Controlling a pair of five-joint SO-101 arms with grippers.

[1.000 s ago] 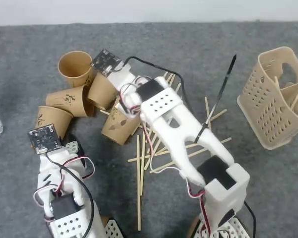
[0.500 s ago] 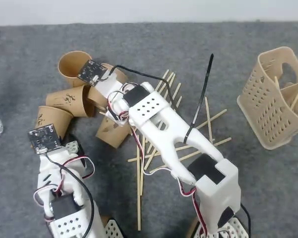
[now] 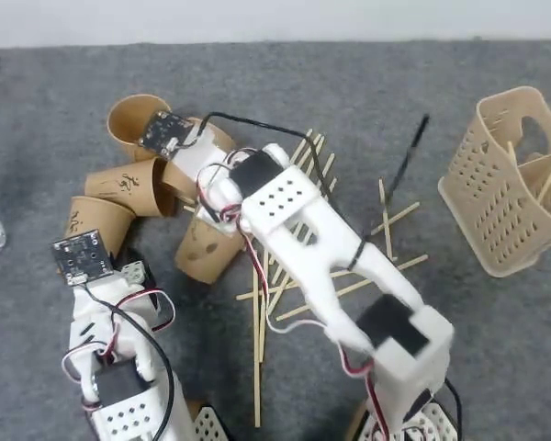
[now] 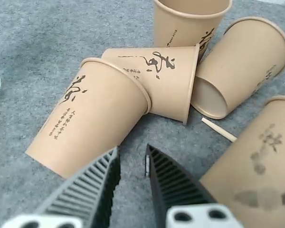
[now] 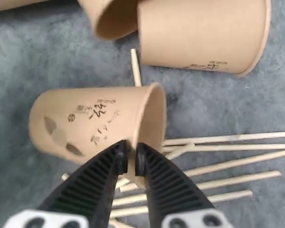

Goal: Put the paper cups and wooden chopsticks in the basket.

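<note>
The right gripper [image 5: 129,154] had its jaws down to a thin slit. They looked pinched on the rim wall of a tipped brown paper cup [image 5: 95,118], one jaw on the outside and one at the mouth, though the contact itself was partly hidden. That cup [image 3: 205,250] lay on its side on the grey felt table cover [image 3: 441,92]. Its mouth faced the loose wooden chopsticks [image 5: 218,180], which were scattered just beside it, a few touching or passing under its rim.

The left gripper [image 4: 132,161] had a narrow gap between its jaws and held nothing. It hung over the cover just beside two nested brown cups [image 4: 95,118] lying on their sides. An upright brown cup [image 3: 138,124] stood at the far end of that cluster.

The beige perforated plastic basket [image 3: 496,211] stood well apart, on the other side of the chopstick scatter from the cups, with at least one chopstick already in it.

Handling, as a judgement:
- **Cup:** very light and thin-walled, so it would dent under a hard squeeze. The rolled rim is the stiffest part, so pinch there gently with one jaw inside.
- **Cup risk:** it would likely swing or slip if moved fast.
- **Chopsticks:** stiff, light and thin, and prone to rolling. They lay flat, so the jaws would have to reach the cover and grip near mid-length to avoid tilt.
</note>
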